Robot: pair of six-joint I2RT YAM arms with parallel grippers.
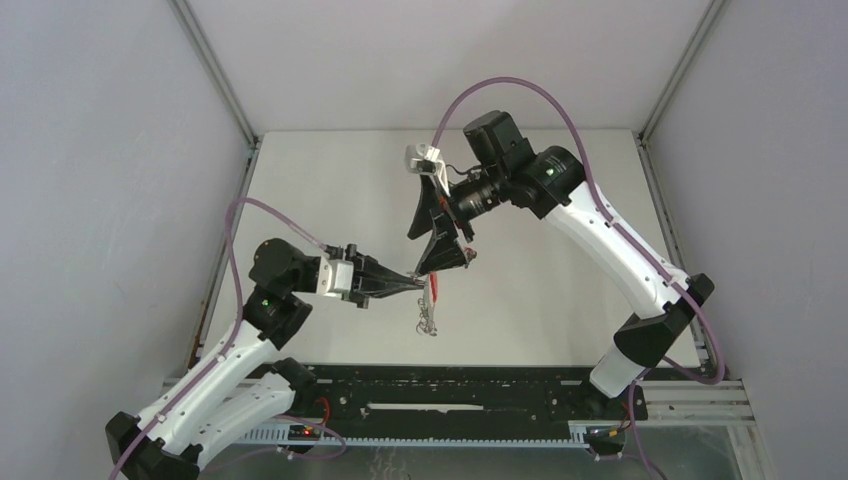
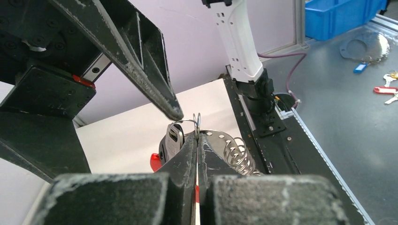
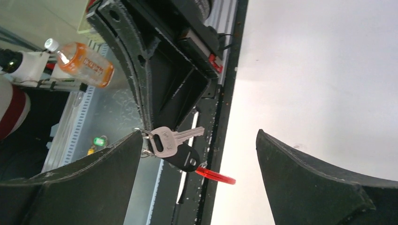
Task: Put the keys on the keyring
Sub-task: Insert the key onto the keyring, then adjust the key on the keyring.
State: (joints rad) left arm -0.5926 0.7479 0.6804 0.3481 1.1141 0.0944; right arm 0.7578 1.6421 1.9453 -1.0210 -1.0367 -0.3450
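My left gripper point(image 1: 414, 285) point(image 2: 197, 137) is shut on the thin keyring point(image 2: 197, 121), holding it above the table. A silver key point(image 2: 174, 138) point(image 3: 170, 139), a black-headed key point(image 3: 186, 157) and the red strap point(image 2: 155, 162) point(image 3: 216, 176) point(image 1: 433, 291) hang from the ring. A silvery plate with holes and small wire rings dangle below. A coil of ring wire point(image 2: 237, 157) sits right of my left fingers. My right gripper point(image 1: 440, 240) point(image 3: 199, 133) is wide open and empty; its left fingertip point(image 3: 137, 138) is right beside the ring.
A black rail point(image 1: 450, 400) runs along the near table edge. Outside the cell are an orange bottle point(image 3: 85, 63), a blue bin point(image 2: 338, 16) and spare keys on a grey bench point(image 2: 385, 90). White walls enclose the table point(image 1: 560, 290).
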